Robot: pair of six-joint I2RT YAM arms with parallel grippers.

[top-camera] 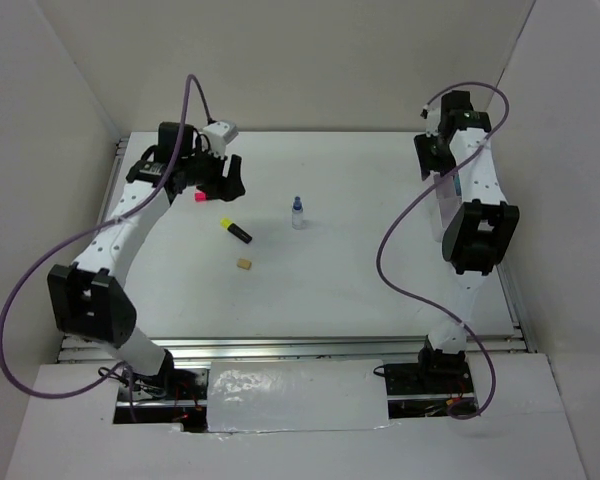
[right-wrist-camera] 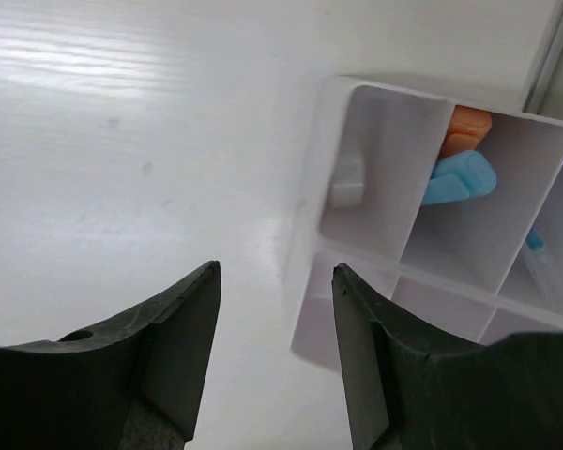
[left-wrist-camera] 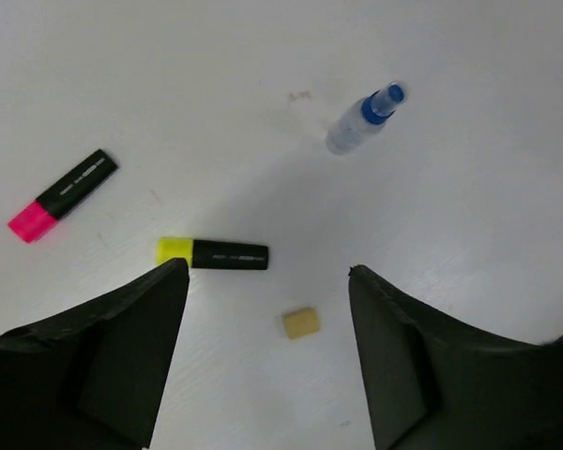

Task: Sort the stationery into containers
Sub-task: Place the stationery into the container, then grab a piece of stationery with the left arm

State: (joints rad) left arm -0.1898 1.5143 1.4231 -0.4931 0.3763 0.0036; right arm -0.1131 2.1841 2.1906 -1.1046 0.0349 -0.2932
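Four loose items lie on the white table (top-camera: pixel 360 270), all well apart from the tray. The small blue-capped bottle (top-camera: pixel 298 212) sits near the table's centre and appears to stand upright, though the overhead view is too coarse to confirm this. The yellow highlighter (top-camera: pixel 236 231) lies flat at 8 o'clock from the bottle. The tan eraser (top-camera: pixel 244 265) lies at 6 o'clock from the yellow highlighter, near it but not touching. The pink highlighter (top-camera: pixel 198 196) lies at 10 o'clock from the yellow highlighter.

The clear divided tray (right-wrist-camera: pixel 385 159) sits at the table's 3 o'clock edge, partly covered by the right arm in the overhead view. One compartment holds a small white block (right-wrist-camera: pixel 345 183). The adjacent compartment holds an orange piece (right-wrist-camera: pixel 464 131) and a light-blue piece (right-wrist-camera: pixel 460 178), the two touching.

Left gripper (left-wrist-camera: pixel 268 277): jaws spread wide, nothing between them, held above the table beside the pink highlighter. Right gripper (right-wrist-camera: pixel 274 272): jaws apart, nothing between them, positioned above the table just beside the tray's outer wall.
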